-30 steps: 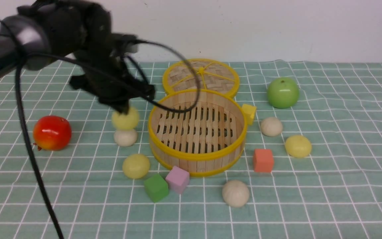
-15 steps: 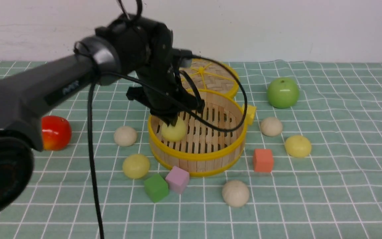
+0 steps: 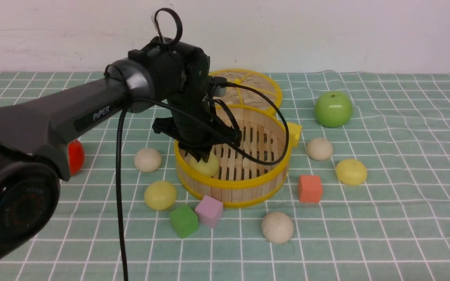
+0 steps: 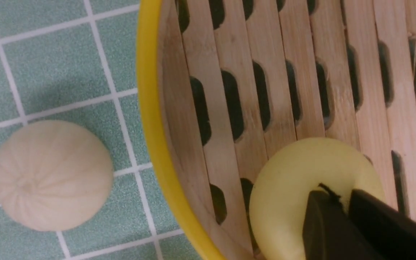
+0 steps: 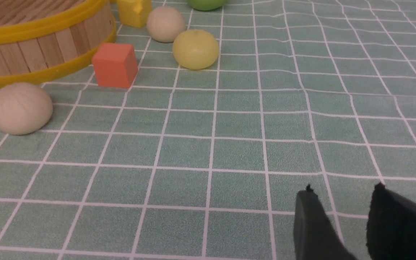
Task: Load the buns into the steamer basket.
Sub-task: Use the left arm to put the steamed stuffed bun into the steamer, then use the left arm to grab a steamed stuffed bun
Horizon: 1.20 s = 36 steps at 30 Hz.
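Note:
The steamer basket (image 3: 248,183) stands mid-table on the green checked cloth. My left gripper (image 3: 201,156) reaches down inside it by its left wall. In the left wrist view the left gripper (image 4: 338,193) has its fingers a sliver apart, just letting go of the top of a pale yellow bun (image 4: 291,187) that sits low on the slatted floor. Outside the basket lie an off-white bun (image 3: 147,160) and a yellow bun (image 3: 160,195) on the left, an off-white bun (image 3: 277,227) in front, and two more buns (image 3: 319,148) (image 3: 350,171) on the right. My right gripper (image 5: 342,187) hovers open over bare cloth, outside the front view.
The woven lid (image 3: 248,84) lies behind the basket. A green apple (image 3: 333,109) is at the back right and a red apple (image 3: 75,157) shows behind my left arm. Cubes ring the basket: yellow (image 3: 294,132), orange (image 3: 309,188), pink (image 3: 208,210), green (image 3: 184,220).
My left arm carried the yellow bun rightward from above the off-white bun over the basket rim and lowered it to the slatted floor. Its fingers have parted slightly.

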{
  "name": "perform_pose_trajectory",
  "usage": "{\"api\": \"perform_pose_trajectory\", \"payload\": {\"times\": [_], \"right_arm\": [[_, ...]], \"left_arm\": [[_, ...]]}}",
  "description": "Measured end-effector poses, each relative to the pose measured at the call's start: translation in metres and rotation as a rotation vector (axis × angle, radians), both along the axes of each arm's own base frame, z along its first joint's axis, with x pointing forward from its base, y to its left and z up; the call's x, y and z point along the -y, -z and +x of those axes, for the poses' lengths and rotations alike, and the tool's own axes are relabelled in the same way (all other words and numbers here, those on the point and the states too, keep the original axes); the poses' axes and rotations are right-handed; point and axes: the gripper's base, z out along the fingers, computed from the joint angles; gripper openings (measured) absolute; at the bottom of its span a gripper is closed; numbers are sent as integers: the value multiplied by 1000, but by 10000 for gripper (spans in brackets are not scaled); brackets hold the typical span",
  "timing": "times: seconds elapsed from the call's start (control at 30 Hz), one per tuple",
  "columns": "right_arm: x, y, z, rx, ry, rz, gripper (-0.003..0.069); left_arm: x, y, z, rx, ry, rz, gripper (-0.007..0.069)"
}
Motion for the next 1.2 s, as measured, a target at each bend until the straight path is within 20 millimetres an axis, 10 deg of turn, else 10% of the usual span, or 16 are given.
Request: {"api": "perform_pose_trajectory", "payload": {"times": [0.33, 0.8, 1.0, 1.2], "right_arm": [[0, 0, 0, 0, 0, 0, 239], [0, 0, 0, 0, 0, 0, 239], [0, 0, 0, 0, 0, 0, 239], [0, 0, 0, 0, 0, 0, 239]], "left_arm": [[-5, -23, -12, -34, -24, -11, 337], [-69, -131, -71, 86, -60, 112, 328], [-115, -98, -80, -23, -193, 30, 251], [-109, -63, -71, -97, -174, 1, 223]]}}
